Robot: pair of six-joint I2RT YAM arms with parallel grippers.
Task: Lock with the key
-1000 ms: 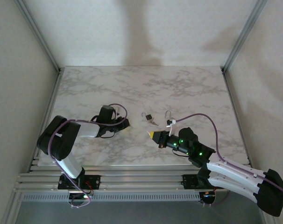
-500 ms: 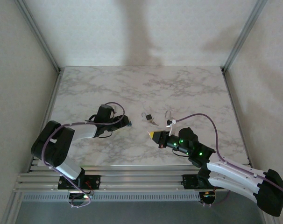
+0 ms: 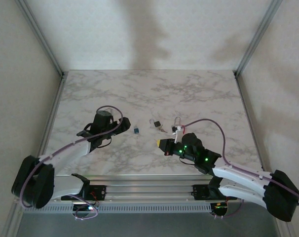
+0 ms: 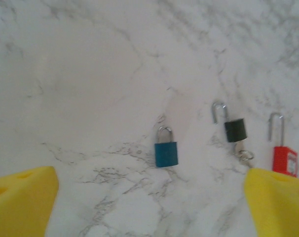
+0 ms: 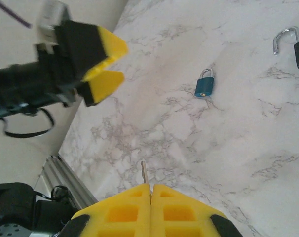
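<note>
A small blue padlock (image 4: 166,150) (image 3: 136,130) (image 5: 205,85) lies flat on the marble table (image 3: 199,94), shackle closed and pointing away. My left gripper (image 4: 149,207) (image 3: 121,126) (image 5: 103,63) hovers just left of it, open, with nothing between its yellow fingers (image 4: 21,197). My right gripper (image 5: 150,186) (image 3: 162,143) is shut on a thin metal key (image 5: 144,173), whose blade sticks out past the pads. It sits to the right of the blue padlock, a short way nearer me.
A black padlock (image 4: 235,129) (image 3: 157,123) with an open shackle and a key ring (image 4: 244,155) lies right of the blue one. A red padlock (image 4: 285,159) with an open shackle lies further right. Metal rails (image 3: 139,187) edge the table's near side.
My left gripper has opened and drawn back to the left, leaving the blue padlock on the table. The right gripper has barely moved and still holds the key.
</note>
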